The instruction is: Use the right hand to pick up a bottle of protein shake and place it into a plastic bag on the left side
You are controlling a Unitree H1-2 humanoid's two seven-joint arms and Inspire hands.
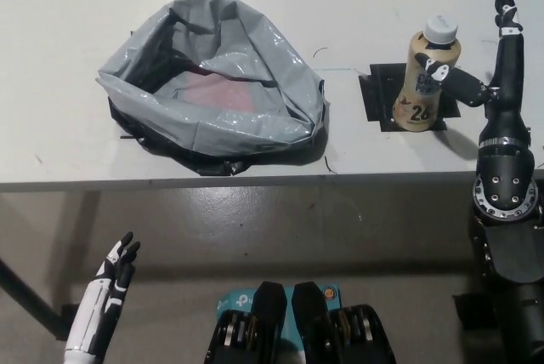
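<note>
bottle: upright on black patch, table rt side
right hand: fingers spread, thumb touching bottle; not gripping
bag: open, left
left hand: low, fingers apart, empty

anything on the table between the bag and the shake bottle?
Head view: only bare table between the plastic bag and bottle.

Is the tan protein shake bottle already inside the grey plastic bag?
No, the tan protein shake bottle stands upright on a black patch of the table, well right of the grey plastic bag.
</note>
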